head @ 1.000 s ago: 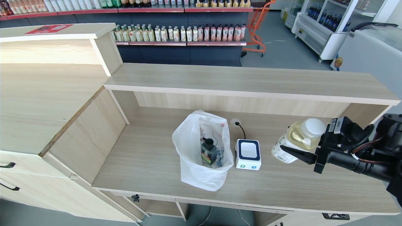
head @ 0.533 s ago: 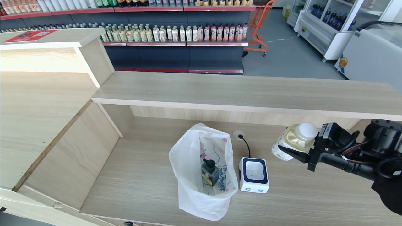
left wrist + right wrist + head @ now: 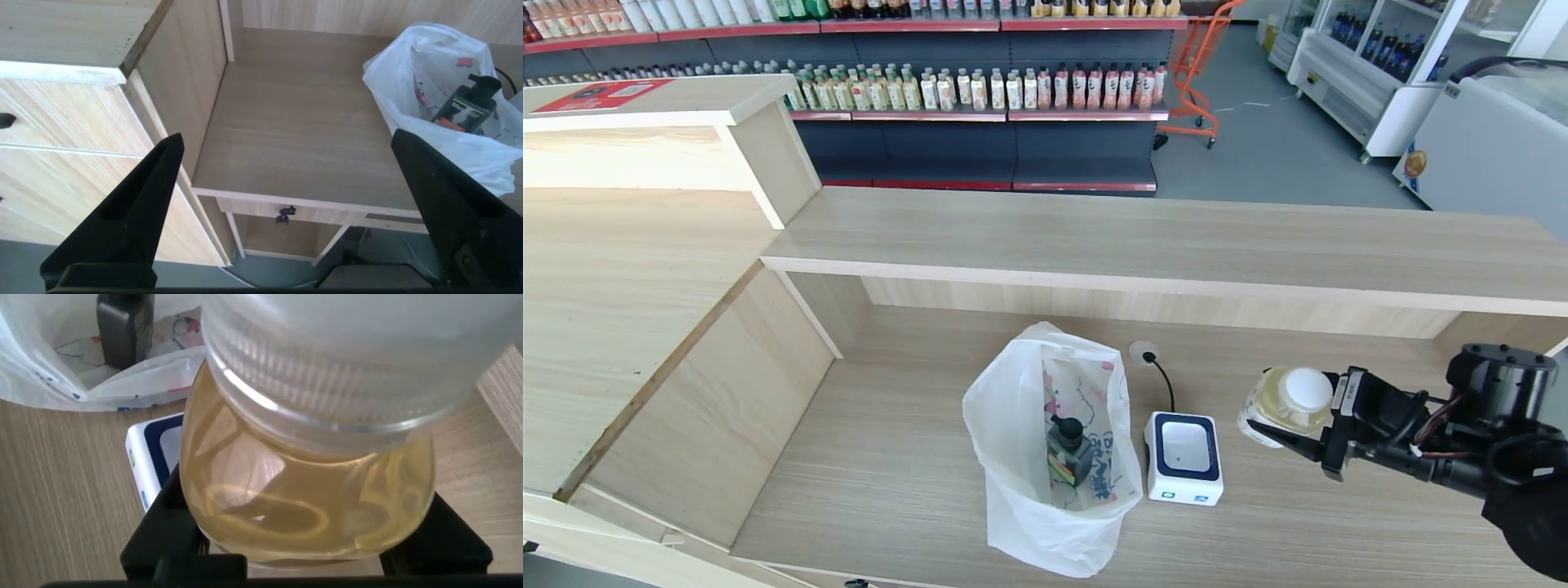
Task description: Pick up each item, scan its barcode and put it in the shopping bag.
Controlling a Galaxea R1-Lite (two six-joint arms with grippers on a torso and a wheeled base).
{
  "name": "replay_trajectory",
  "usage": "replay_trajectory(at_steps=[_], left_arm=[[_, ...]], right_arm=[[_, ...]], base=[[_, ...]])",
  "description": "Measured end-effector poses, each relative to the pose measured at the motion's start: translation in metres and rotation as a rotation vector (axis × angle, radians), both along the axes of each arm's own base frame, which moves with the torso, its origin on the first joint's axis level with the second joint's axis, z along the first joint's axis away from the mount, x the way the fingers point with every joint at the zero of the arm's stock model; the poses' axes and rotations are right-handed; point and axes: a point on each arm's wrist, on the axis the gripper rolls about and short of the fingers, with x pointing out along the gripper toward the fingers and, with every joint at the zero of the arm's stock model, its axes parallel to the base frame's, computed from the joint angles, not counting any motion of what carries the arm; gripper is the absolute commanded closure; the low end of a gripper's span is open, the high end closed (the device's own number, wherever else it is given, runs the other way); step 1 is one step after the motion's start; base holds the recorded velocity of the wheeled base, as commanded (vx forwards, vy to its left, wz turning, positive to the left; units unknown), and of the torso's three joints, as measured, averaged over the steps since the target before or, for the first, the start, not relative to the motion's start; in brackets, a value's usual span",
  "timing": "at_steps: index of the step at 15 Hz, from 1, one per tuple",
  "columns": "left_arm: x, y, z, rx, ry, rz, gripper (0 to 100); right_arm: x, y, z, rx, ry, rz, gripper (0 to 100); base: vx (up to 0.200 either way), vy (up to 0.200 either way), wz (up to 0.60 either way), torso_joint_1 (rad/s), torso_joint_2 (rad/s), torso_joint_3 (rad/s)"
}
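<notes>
Over the right part of the surface, the right end effector is clamped around a bottle of yellowish liquid with a white cap, held just beside the scanner, on its right. Left of the scanner stands the white shopping bag with a dark pump bottle inside. Off the surface's near edge, the left end effector hangs with fingers spread wide, holding nothing.

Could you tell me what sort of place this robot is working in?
Most likely a supermarket checkout: shelves of bottled drinks behind, a white-and-blue barcode scanner on the wooden counter, a white plastic shopping bag beside it.
</notes>
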Motion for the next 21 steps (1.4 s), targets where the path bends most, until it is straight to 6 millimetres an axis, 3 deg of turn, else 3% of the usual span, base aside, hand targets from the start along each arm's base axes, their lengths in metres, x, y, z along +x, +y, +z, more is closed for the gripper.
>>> replay_trajectory(at_steps=[12, 21], left_arm=[[0.0, 0.0, 0.0, 0.0, 0.0, 0.0, 0], [0.0, 0.0, 0.0, 0.0, 0.0, 0.0, 0]], right_arm=[[0.015, 0.022, -0.034, -0.115, -0.016, 0.13, 100], [0.047, 0.037, -0.052, -0.149, -0.063, 0.167, 100]], base=[[0.0, 0.0, 0.0, 0.0, 0.0, 0.0], [0.0, 0.0, 0.0, 0.0, 0.0, 0.0]])
